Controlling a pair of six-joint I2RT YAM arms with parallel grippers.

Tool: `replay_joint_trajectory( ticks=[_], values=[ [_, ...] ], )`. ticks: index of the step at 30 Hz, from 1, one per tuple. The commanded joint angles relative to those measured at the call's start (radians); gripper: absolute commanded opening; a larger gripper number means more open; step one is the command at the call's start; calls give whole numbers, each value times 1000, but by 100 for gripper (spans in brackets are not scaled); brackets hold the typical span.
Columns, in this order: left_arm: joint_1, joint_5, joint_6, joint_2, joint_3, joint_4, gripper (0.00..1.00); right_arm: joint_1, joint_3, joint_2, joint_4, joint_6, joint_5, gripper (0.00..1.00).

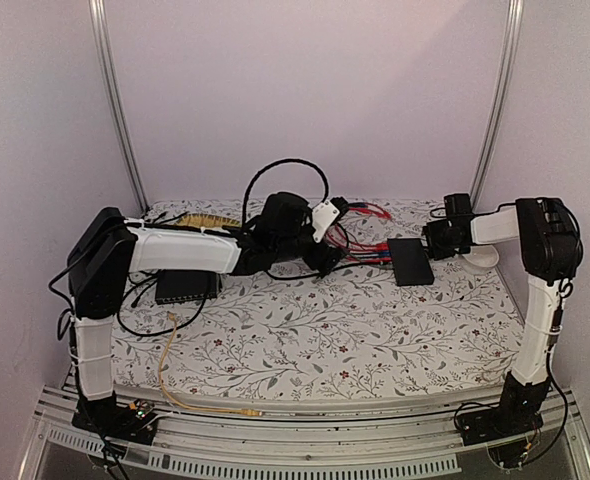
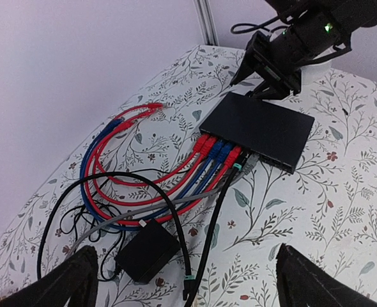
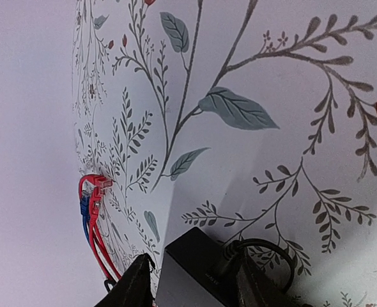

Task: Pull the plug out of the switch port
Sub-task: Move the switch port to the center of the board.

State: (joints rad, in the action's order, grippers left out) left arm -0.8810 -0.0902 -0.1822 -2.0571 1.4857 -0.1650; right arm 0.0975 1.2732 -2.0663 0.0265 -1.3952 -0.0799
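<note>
The flat black switch (image 2: 260, 125) (image 1: 410, 262) lies on the floral table cover. Along its near edge runs the row of ports (image 2: 234, 152), filled with red and blue plugs (image 2: 213, 148), a black teal-banded plug (image 2: 238, 167) and a grey one. My left gripper (image 2: 187, 256) (image 1: 327, 258) hovers wide open short of those plugs, holding nothing. My right gripper (image 3: 192, 265) (image 2: 271, 64) (image 1: 438, 240) sits at the switch's far end. Its fingers (image 3: 134, 284) are part open on either side of the box (image 3: 198, 262), beside a black power lead (image 3: 265, 246).
Red and blue cables (image 2: 108, 160) loop left of the switch. A small black adapter (image 2: 147, 251) and a loose teal-banded plug (image 2: 187, 281) lie under my left gripper. A dark grey box (image 1: 187, 287) with a yellow cable (image 1: 170, 370) sits near the left arm.
</note>
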Motion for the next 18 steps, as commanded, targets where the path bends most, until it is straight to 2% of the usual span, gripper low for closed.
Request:
replay_joint_trajectory(
  ticks=[1,18],
  values=[
    [-14,-11,23,78,-67,-103,97,-4,39,-32,-28,15,33,43],
    [-13,-35,14,195,-123,-157,96,-3,148,-69,-173,74,83,43]
  ],
)
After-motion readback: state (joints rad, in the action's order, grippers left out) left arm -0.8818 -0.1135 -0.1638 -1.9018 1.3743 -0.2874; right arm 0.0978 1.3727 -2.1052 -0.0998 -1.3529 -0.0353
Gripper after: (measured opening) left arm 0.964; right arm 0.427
